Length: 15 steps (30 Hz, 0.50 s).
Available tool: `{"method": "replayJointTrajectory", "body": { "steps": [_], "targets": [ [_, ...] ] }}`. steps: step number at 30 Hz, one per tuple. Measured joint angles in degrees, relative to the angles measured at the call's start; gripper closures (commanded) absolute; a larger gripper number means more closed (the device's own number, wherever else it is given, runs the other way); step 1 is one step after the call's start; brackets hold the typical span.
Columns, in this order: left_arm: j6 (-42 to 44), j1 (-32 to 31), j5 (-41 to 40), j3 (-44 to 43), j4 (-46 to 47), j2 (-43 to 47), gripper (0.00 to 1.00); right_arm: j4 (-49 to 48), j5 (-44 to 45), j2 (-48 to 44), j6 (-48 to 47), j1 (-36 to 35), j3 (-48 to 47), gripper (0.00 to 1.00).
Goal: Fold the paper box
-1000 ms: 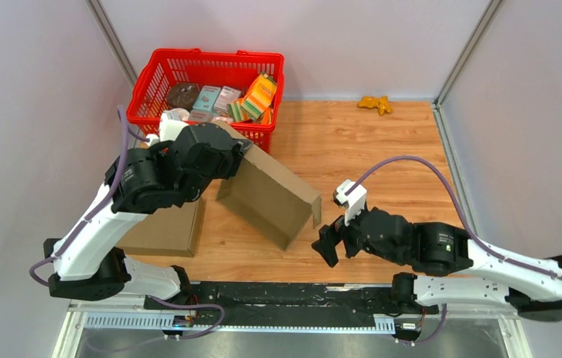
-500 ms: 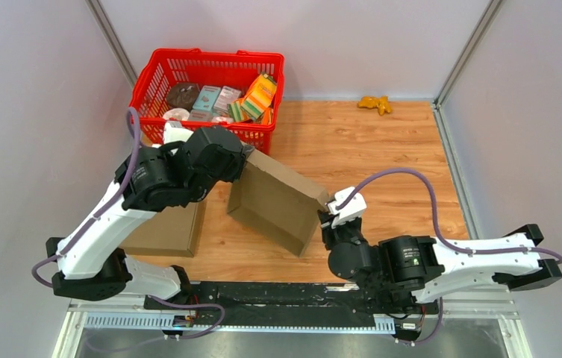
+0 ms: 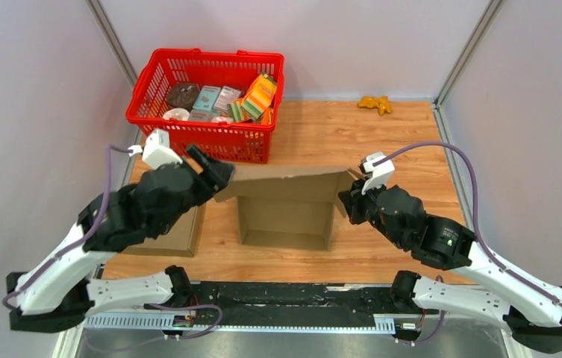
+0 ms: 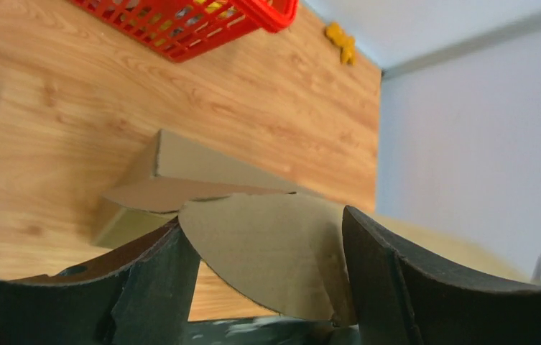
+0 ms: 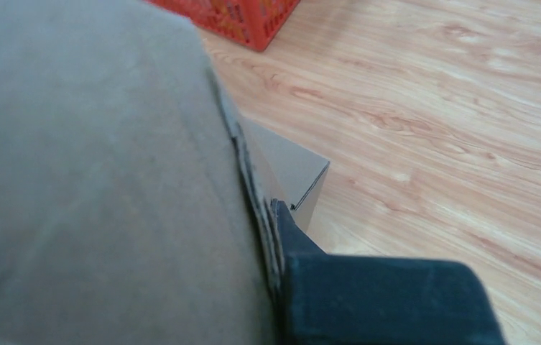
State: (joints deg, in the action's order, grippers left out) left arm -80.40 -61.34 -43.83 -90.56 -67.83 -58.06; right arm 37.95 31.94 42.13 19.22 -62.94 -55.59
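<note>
Swung square since a second ago, the brown cardboard box point(image 3: 285, 216) sits centred on the worktop point(image 3: 382, 142). Your right tool point(image 3: 348, 197) is pinched on its right wall; your left tool point(image 3: 214, 170) stands apart around a flap point(image 4: 267, 251). Likely light, bendy card: hold near creases. Red plastic basket point(image 3: 207, 54) lies beyond.

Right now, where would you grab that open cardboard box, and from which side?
Pinch the cardboard box by the top edge of a side wall, coming in from outside. The walls stand up as thin flat sheets that jaws can close over. The right jaws clamp the right wall; the left flap sits between open left jaws.
</note>
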Motion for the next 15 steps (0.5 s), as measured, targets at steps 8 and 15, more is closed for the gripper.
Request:
{"method": "replayJointTrajectory", "body": {
  "steps": [8,15],
  "targets": [
    [35.8,0.0,13.3,24.5,22.1,30.9,0.22,4.1,-25.8,7.3,-1.4,17.1,-7.6,1.00],
    [46.5,0.3,19.5,17.7,16.9,27.9,0.21,3.9,-34.0,18.4,-0.7,23.5,-13.9,1.00]
  ]
}}
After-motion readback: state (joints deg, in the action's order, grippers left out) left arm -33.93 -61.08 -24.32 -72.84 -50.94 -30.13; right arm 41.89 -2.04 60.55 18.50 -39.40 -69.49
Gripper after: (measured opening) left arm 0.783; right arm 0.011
